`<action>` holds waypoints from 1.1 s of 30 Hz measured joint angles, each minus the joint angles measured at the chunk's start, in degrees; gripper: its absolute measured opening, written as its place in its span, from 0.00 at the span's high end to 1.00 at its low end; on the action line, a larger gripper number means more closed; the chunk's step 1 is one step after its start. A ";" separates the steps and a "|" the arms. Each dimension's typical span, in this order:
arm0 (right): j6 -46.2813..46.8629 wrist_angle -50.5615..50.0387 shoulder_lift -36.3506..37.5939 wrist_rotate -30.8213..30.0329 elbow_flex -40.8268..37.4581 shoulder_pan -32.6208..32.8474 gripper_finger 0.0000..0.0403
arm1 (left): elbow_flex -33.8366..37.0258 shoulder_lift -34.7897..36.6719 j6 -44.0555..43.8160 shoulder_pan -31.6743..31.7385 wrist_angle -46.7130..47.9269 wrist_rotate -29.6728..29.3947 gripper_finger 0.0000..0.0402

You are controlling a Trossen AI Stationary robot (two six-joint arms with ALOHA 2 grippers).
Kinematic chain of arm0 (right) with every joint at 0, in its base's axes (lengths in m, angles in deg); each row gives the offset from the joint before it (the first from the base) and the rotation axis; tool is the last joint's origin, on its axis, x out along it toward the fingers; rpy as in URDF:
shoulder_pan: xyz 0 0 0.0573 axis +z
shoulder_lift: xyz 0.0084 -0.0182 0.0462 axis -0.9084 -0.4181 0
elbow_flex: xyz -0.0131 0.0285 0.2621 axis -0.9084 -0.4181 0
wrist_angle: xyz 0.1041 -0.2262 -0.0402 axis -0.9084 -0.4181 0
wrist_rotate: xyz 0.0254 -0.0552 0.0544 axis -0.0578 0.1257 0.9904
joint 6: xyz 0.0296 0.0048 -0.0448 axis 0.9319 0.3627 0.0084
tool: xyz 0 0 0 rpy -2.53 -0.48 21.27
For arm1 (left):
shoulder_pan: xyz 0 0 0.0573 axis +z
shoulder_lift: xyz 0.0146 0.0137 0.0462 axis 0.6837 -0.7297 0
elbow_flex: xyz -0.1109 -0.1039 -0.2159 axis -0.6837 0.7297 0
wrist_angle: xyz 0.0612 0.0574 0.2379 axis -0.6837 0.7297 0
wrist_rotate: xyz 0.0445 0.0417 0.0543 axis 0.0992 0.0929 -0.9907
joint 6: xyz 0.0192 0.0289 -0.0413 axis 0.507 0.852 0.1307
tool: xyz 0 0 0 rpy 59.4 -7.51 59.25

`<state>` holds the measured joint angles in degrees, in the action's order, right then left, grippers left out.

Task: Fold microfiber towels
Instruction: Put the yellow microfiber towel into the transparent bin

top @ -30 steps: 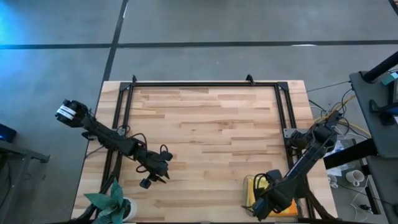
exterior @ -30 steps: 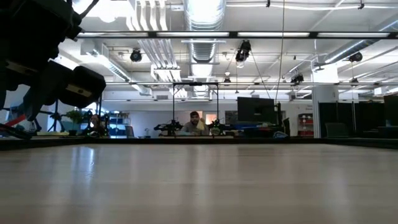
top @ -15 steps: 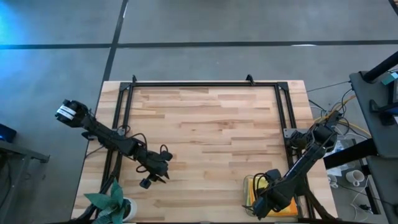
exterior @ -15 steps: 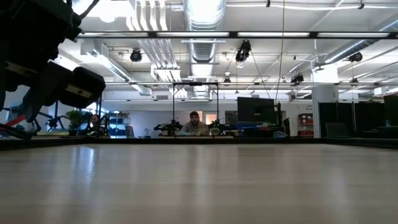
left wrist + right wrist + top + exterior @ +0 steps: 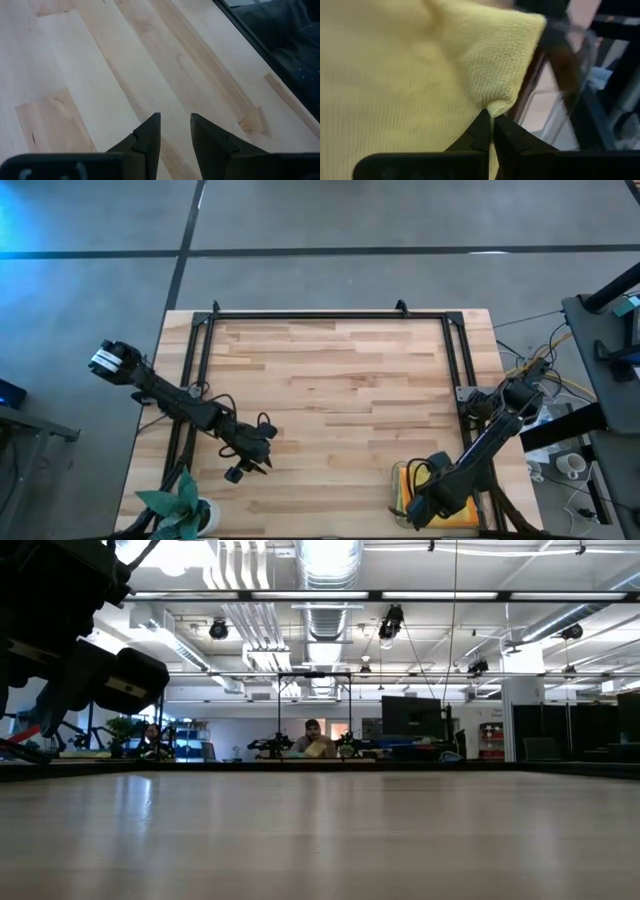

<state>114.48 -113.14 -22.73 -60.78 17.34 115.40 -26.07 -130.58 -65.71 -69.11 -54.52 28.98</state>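
I see my right gripper [image 5: 491, 120] down at the table's [image 5: 330, 380] near right corner, jaws clenched on a pinch of the yellow towel [image 5: 405, 75], which seems to lie in a stack there, though the arm hides most of it from above. My left gripper [image 5: 175, 131] hovers over bare wood near the plant [image 5: 175, 505], fingers slightly parted, holding nothing.

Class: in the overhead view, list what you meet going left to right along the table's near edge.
Leafy plant → left end effector, fingers slightly apart over bare wood → yellow towel → right end effector, pinching that towel.
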 joint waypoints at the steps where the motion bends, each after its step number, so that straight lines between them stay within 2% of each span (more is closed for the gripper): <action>1: -0.27 -1.01 -0.01 -0.01 -0.25 0.07 0.97 | 0.00 0.00 0.00 0.00 0.02 -0.02 0.77; 6: -1.10 -2.34 0.41 -0.01 -1.67 0.25 0.97 | 0.00 0.00 0.00 0.00 0.00 0.00 0.77; 13: 0.20 3.58 0.43 0.47 -2.03 -0.19 0.97 | 0.02 0.00 0.02 0.00 0.00 0.00 0.77; 18: 0.84 2.89 1.50 10.20 -2.07 -0.14 0.95 | 0.02 0.00 0.02 0.00 0.00 0.00 0.77; 21: 2.65 1.19 2.94 12.70 -1.48 -0.03 0.89 | 0.02 0.00 0.02 0.00 0.00 0.00 0.77; 25: 3.32 -0.54 4.37 11.08 -0.90 0.01 0.78 | 0.04 0.00 0.02 0.01 0.02 0.00 0.77; 30: 2.66 -3.48 4.52 3.00 -0.89 0.01 0.63 | 0.09 0.00 0.02 0.00 0.13 0.00 0.77; 33: 2.88 -2.80 4.54 -0.77 -0.89 0.01 0.58 | 0.20 0.00 0.02 0.00 0.20 0.00 0.77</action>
<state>117.37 -115.94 -18.19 -61.55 16.45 115.42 -25.87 -130.58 -65.69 -69.11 -54.32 28.98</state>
